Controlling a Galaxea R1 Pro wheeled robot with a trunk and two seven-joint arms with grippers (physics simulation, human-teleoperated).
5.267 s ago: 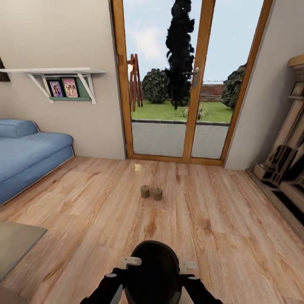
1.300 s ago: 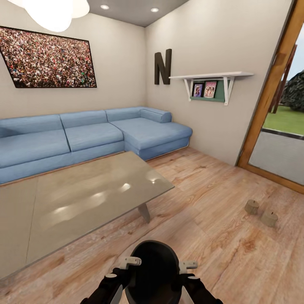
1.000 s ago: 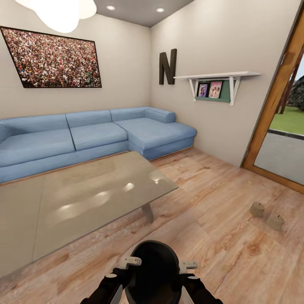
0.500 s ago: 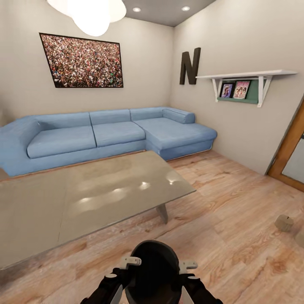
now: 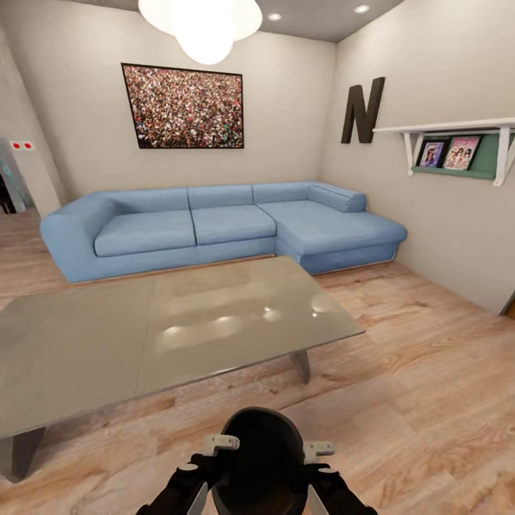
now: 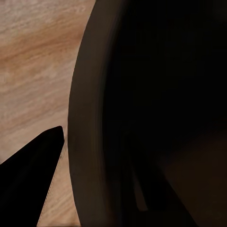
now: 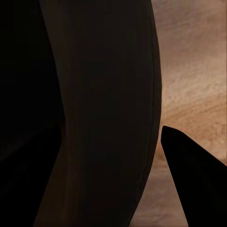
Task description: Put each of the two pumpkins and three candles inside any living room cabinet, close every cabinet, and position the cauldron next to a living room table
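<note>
Bottom centre of the head view: I've got the black cauldron tucked betw. both arms, left gripper and right gripper at its sides. Wrist cams are jammed against the dark cauldron wall, one fingertip visible over the plank floor, so I can't tell if the jaws are clamped or slack. Just beyond, mid-frame left, the grey table. Further back, the blue sofa, crowd picture upper centre, letter N and shelf upper right.
</note>
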